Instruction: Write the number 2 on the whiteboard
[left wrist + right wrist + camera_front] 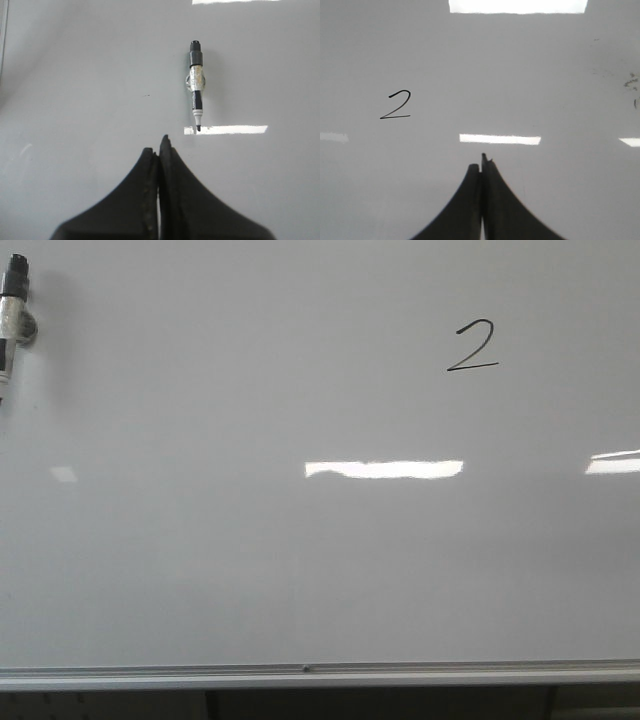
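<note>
I see the whiteboard (250,570) filling almost all of my front view, with its silver rail (300,675) running along the bottom edge. The number 2 (472,347) is written in thin black ink in the upper right part of the board. It has a curved top and a straight slanted line at its base. A bright strip of light (384,469) shines on the board below the number, and it is only a shine, not ink. At the far upper left edge of my front view, a marker (11,315) with a black cap sits against the board. I cannot see either arm in the front view. In my left wrist view, the left pincer (159,150) is closed tight, with its two dark fingers pressed together and nothing between them. The marker shows there too, just beyond the fingertips and apart from them, lying on the board with its dark tip next to a strip of light. In my right wrist view, the right pincer (481,165) is also closed tight and holds nothing. The number 2 shows in that view as well, off to one side and well apart from the fingers. A few faint dark smudges (631,82) mark the board near one edge.
</note>
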Available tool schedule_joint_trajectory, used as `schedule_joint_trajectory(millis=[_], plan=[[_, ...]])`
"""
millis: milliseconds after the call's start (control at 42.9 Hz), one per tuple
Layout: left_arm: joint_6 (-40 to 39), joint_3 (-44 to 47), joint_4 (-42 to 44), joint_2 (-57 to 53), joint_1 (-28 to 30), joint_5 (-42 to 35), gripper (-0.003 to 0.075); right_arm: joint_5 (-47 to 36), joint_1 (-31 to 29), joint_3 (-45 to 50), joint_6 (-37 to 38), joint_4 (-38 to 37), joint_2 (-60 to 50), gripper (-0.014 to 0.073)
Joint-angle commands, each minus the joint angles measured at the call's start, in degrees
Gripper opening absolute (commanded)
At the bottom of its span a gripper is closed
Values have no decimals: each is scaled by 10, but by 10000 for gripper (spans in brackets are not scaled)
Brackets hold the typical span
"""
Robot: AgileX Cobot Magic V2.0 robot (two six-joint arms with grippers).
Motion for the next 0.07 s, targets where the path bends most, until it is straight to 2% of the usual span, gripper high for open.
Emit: schedule_joint_trajectory(millis=[0, 47], plan=[[-2, 19, 0, -15, -4, -45, -20, -46, 0, -1, -8, 3, -11, -67], [-2, 19, 0, -15, -4, -45, -20, -46, 0, -1, -8, 3, -11, -67]])
